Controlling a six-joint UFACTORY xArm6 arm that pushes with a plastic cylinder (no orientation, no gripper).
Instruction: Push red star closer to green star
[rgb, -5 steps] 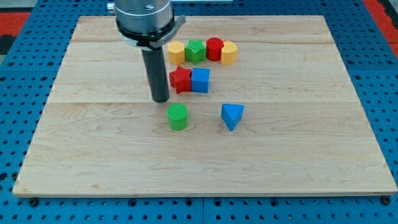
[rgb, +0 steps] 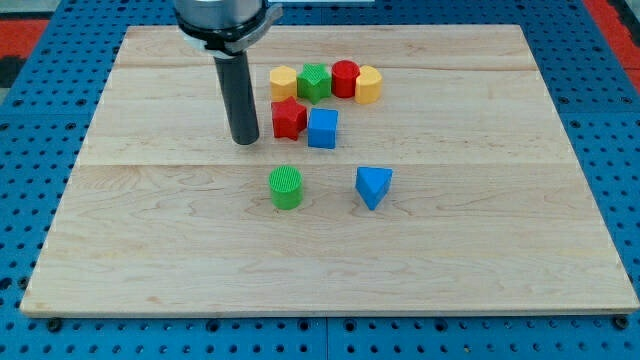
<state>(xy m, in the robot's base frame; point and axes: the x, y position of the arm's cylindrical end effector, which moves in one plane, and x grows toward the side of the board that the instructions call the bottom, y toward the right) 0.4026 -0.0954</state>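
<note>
The red star (rgb: 289, 118) lies on the wooden board (rgb: 150, 250), touching the blue cube (rgb: 323, 128) on its right. The green star (rgb: 314, 82) sits just above it in a row, between a yellow block (rgb: 284, 81) and a red cylinder (rgb: 345, 78). A small gap separates the red star from the green star. My tip (rgb: 245, 140) rests on the board to the left of the red star, a short gap away and slightly lower in the view.
A second yellow block (rgb: 369, 84) ends the top row on the right. A green cylinder (rgb: 286, 187) and a blue triangular block (rgb: 373, 186) stand lower on the board. Blue pegboard surrounds the board.
My tip has moved up and slightly left in the view, away from the green cylinder. The red star appears slightly shifted up; the other blocks have not moved.
</note>
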